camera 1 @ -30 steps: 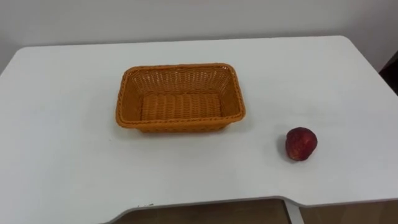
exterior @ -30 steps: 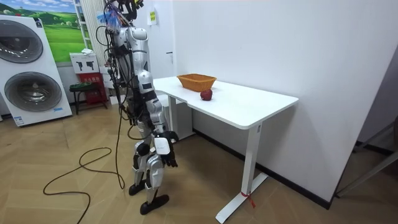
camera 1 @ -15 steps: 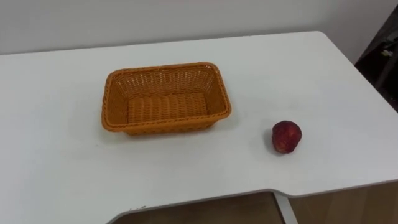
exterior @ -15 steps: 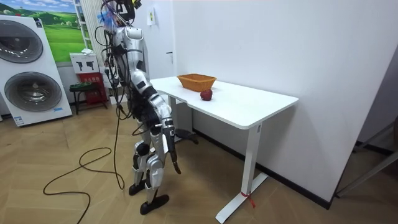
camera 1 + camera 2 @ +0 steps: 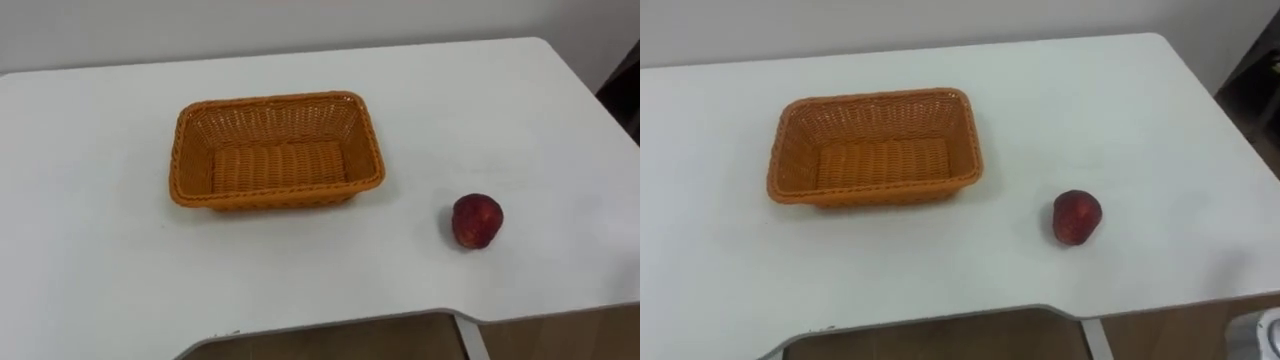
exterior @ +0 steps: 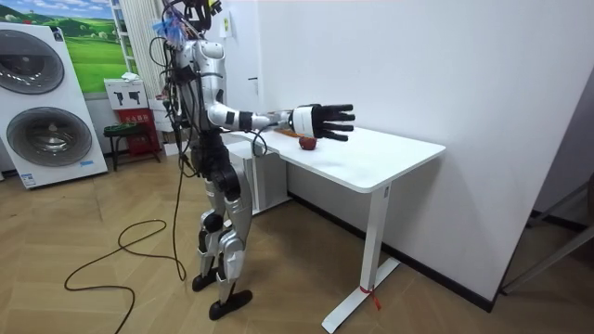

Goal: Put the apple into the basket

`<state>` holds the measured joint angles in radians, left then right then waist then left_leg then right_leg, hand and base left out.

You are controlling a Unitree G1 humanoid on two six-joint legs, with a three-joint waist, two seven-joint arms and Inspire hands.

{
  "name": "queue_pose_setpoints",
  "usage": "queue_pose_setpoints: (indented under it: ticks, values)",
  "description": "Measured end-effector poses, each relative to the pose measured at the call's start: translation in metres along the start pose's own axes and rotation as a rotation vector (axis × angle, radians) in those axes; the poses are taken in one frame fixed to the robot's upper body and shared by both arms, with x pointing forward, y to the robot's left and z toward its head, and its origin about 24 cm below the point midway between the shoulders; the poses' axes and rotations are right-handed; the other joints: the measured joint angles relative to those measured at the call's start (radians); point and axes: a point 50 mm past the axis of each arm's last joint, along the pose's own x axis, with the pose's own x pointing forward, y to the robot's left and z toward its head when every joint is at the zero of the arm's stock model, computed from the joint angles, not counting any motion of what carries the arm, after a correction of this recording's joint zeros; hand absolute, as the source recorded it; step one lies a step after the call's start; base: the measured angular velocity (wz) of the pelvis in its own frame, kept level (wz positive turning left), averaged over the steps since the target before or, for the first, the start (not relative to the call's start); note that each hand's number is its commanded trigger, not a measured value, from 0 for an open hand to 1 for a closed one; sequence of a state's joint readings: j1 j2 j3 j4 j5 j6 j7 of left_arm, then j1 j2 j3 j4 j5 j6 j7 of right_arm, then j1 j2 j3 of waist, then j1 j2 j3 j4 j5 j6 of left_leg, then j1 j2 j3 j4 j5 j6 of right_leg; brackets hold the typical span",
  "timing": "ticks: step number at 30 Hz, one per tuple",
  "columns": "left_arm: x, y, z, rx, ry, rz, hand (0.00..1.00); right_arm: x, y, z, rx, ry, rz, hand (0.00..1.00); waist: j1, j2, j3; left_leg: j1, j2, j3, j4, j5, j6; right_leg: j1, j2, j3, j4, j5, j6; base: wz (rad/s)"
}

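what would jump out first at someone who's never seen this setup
A red apple lies alone on the white table, to the right of an empty orange wicker basket. In the room view the robot stands by the table with its right hand held out over the tabletop near the apple, fingers straight and spread.

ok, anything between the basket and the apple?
No. In both eye views the stretch between the basket and the apple is bare white table; the two sit apart.
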<state>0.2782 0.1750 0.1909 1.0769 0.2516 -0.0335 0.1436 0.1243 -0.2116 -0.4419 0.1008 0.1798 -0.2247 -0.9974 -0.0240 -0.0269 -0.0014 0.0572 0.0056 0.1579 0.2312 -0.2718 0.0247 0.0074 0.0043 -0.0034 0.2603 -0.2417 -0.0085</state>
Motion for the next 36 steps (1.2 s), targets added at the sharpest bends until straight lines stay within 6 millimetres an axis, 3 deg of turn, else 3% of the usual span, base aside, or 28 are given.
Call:
queue_pose_setpoints:
  ticks: [7, 9, 14, 18, 26, 36]
  values:
    - [0.001, -0.003, 0.007, 0.011, -0.024, -0.032, 0.00, -0.026, 0.027, 0.009, -0.060, -0.121, 0.283, 0.00, 0.015, -0.005, 0.0004, 0.006, 0.003, -0.006, -0.012, 0.003, 0.000, 0.019, 0.004, 0.001, -0.042, 0.019, 0.001, -0.01]
    - [0.001, -0.005, 0.009, 0.023, -0.034, -0.045, 0.00, -0.035, 0.033, 0.006, -0.065, -0.109, 0.364, 0.00, 0.030, -0.007, 0.0018, 0.006, 0.003, -0.009, -0.013, 0.003, 0.000, 0.022, 0.004, -0.001, -0.051, 0.024, 0.001, -0.02]
    - [0.001, -0.010, 0.017, 0.068, -0.066, -0.078, 0.00, -0.060, 0.046, -0.004, -0.093, -0.073, 0.574, 0.00, 0.031, -0.007, 0.0017, 0.014, 0.003, -0.018, -0.028, 0.006, 0.000, 0.030, 0.004, -0.015, -0.059, 0.026, 0.002, 0.05]
    - [0.001, -0.011, 0.019, 0.072, -0.078, -0.087, 0.00, -0.078, 0.048, -0.012, -0.122, -0.045, 0.727, 0.00, 0.038, -0.013, 0.0069, 0.031, 0.003, -0.025, -0.035, 0.008, -0.001, 0.047, 0.004, -0.029, -0.060, 0.026, 0.002, 0.05]
    - [0.001, -0.013, 0.022, 0.077, -0.103, -0.094, 0.00, -0.091, 0.051, -0.024, -0.161, -0.009, 0.864, 0.00, 0.057, -0.019, 0.0071, 0.033, 0.002, -0.024, -0.037, 0.008, -0.001, 0.046, 0.004, -0.030, -0.060, 0.026, 0.002, -0.02]
    - [0.000, -0.014, 0.023, 0.102, -0.115, -0.100, 0.00, -0.109, 0.054, -0.027, -0.213, -0.050, 0.980, 0.00, 0.053, -0.019, 0.0055, 0.041, 0.002, -0.024, -0.037, 0.008, -0.001, 0.061, 0.004, -0.032, -0.077, 0.027, 0.002, -0.01]
